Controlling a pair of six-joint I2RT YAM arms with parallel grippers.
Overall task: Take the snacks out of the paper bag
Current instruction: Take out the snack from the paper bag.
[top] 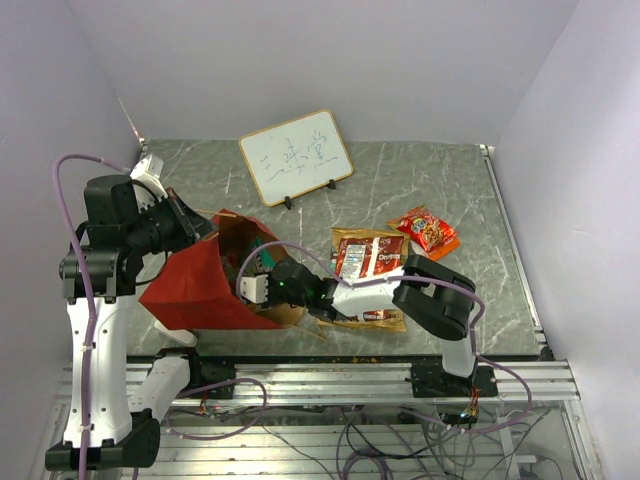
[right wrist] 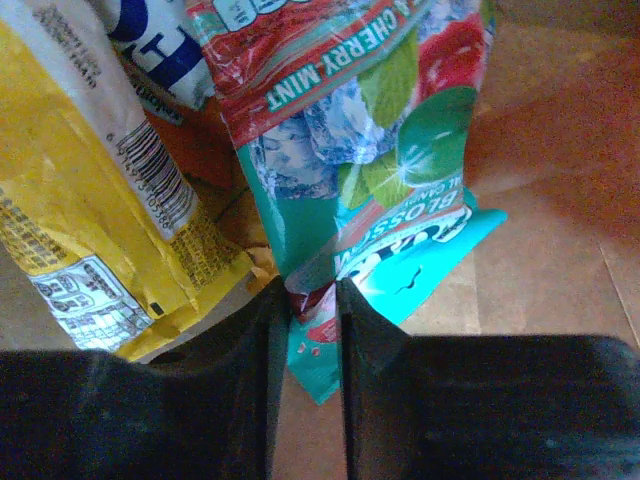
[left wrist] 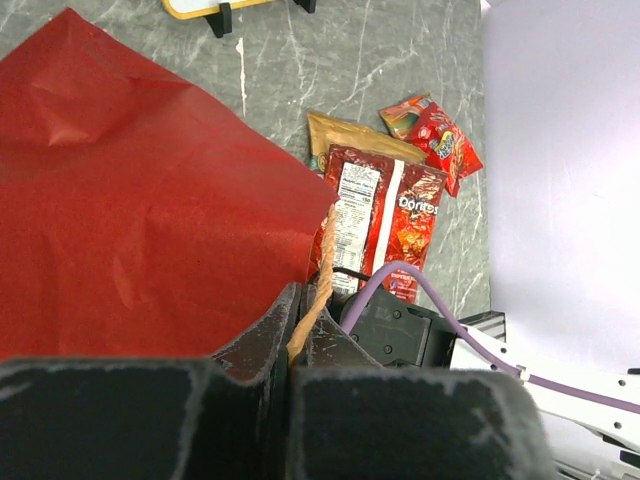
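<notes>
Pulling straight rightward through the mouth looks wisest, with the bag held steady. From above, the right gripper (top: 258,287) reaches into the tilted paper bag (top: 190,285), lifted at its far rim by the left gripper (top: 196,228); a Doritos packet (top: 370,257) and others lie out on the table (top: 440,180). The left wrist shows fingers pressed together on the loop handle (left wrist: 318,265). The right wrist shows fingers pinching the teal packet (right wrist: 400,170) by its lower edge, a yellow packet (right wrist: 90,200) beside it, both inside the bag.

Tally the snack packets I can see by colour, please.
Red: 2, the Doritos packet and the far red packet
Tan packet: 1
Teal packet: 1, in the right tool
Yellow packet: 1
Blue-and-white packet: 1
Total: 6 plainly seen; overlaps may hide more.
</notes>
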